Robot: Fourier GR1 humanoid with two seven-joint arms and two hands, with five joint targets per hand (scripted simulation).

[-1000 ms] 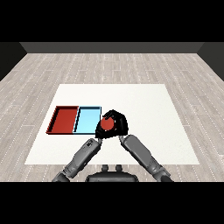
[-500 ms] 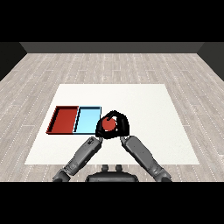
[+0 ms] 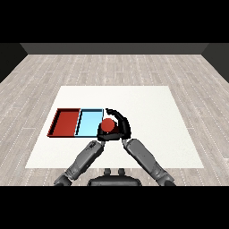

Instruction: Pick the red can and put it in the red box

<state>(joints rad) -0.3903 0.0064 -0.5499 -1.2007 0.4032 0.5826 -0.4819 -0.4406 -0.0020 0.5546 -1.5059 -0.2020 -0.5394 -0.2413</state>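
The right hand point(image 3: 120, 126) sits just below the middle of the frame, its black fingers and thumb opened away from the red can point(image 3: 107, 126). The fingers arch over the can's upper and right side, and one fingertip reaches up to the left, ending near the upper right corner of the light blue tray point(image 3: 88, 122). The can shows as a round red top with a short red side beneath it, and it lies just right of the light blue tray's right edge; whether it rests on the white surface point(image 3: 147, 107) or is lifted off it cannot be told from this view. No label, brand or writing can be read on the can or on either tray.

The left hand point(image 3: 101, 135) is mostly hidden below and behind the can, at the end of its grey forearm, which rises from the lower left of the frame. Only a small dark part of it shows, just under the can, so whether it is open or closed cannot be told, nor whether it touches the can.

The red tray point(image 3: 66, 121) lies left of centre, side by side with the light blue tray and touching it along one edge. The can is outside both trays, with the light blue tray between it and the red one.
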